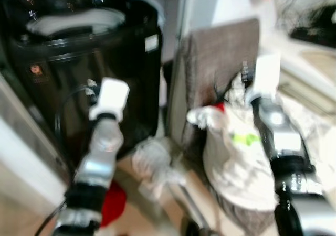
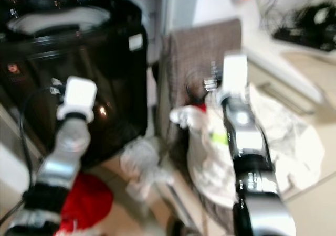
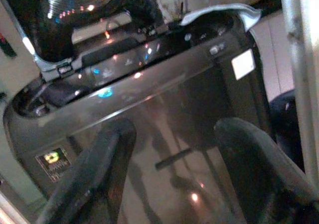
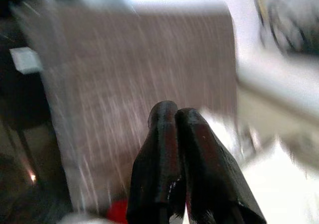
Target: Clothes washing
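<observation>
Counting here: one black washing machine (image 1: 94,52), one brown hamper (image 1: 223,63), one red cloth (image 2: 86,202), and two silver arms (image 1: 102,152).

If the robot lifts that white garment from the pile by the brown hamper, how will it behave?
The white garment lies crumpled and draped, so it will probably sag and trail when lifted. It looks thin, so likely light. It overlaps other laundry, so neighbouring pieces may drag along.

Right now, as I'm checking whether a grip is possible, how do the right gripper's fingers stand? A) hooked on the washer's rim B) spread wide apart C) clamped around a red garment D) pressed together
D: in the right wrist view the right gripper's two black fingers lie pressed together in front of the brown fabric panel.
</observation>
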Controlling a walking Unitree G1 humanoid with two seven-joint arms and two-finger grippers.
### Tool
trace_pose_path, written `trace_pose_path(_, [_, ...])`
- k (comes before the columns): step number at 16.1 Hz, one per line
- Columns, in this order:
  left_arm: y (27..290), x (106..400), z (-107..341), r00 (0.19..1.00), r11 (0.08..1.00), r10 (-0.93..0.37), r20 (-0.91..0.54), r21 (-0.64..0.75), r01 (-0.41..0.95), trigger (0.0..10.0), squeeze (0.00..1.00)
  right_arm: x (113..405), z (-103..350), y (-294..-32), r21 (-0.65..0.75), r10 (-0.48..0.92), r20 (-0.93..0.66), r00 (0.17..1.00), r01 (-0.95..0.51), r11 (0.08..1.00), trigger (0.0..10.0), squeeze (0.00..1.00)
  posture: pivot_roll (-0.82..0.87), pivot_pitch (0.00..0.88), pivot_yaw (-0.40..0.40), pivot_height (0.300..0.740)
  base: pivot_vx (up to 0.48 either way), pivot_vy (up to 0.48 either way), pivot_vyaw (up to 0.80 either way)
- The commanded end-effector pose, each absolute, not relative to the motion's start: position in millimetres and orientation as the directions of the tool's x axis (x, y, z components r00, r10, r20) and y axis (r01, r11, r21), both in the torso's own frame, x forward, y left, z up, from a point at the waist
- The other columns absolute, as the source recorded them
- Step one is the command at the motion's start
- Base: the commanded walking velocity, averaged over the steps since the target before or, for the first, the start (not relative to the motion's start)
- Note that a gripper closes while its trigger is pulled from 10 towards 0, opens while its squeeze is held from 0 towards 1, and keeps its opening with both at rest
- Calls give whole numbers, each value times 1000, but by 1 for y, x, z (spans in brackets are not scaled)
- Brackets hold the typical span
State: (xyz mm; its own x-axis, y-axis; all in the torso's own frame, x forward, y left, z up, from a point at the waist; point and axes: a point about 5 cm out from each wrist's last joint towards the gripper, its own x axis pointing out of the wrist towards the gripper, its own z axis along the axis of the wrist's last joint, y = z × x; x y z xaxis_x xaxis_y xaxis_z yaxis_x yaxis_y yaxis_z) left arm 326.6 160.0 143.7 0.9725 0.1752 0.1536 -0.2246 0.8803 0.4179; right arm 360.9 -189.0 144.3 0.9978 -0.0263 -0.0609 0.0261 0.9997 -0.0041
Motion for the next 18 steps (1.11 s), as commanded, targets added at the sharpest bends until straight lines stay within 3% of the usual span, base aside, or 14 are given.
trace_pose_path(1, [160, 326, 143, 973, 877, 176, 150, 425, -224, 10000, 0, 360, 146, -187, 35, -9, -73, 997, 11, 999, 10000, 1000, -55, 11, -18, 740, 0, 0, 0])
trace_pose_path(3, [161, 325, 142, 973, 877, 177, 145, 426, -223, 10000, 0, 357, 141, -188, -53, 12, -83, 996, -16, 998, 10000, 1000, -55, 11, -18, 740, 0, 0, 0])
trace_pose_path(4, [160, 326, 143, 974, 878, 173, 144, 425, -219, 10000, 0, 359, 140, -194, -168, 44, -108, 993, -62, 984, 10000, 1000, -57, 17, -12, 740, 0, 0, 0])
trace_pose_path(8, [155, 326, 144, 980, 889, 139, 139, 418, -186, 10000, 0, 364, 135, -229, -269, 51, -220, 974, -111, 957, 10000, 1000, -60, 37, 6, 740, 0, 0, 0])
trace_pose_path(10, [155, 324, 143, 983, 889, 125, 132, 426, -170, 10000, 0, 365, 134, -233, -288, 74, -277, 958, -156, 945, 10000, 1000, -51, 44, 8, 740, 0, 0, 0])
trace_pose_path(11, [157, 323, 144, 983, 884, 122, 134, 436, -170, 10000, 0, 368, 141, -237, -354, 138, -335, 932, -260, 898, 10000, 1000, -44, 48, 7, 740, 0, 0, 0])
trace_pose_path(14, [156, 323, 146, 982, 882, 127, 143, 436, -177, 10000, 0, 370, 158, -244, -376, 307, -426, 851, -475, 795, 10000, 1000, -36, 47, -7, 740, 0, 0, 0])
trace_pose_path(18, [157, 322, 146, 981, 882, 132, 143, 436, -182, 10000, 0, 374, 194, -261, -327, 407, -417, 813, -552, 767, 10000, 1000, -36, 46, -8, 740, 0, 0, 0])
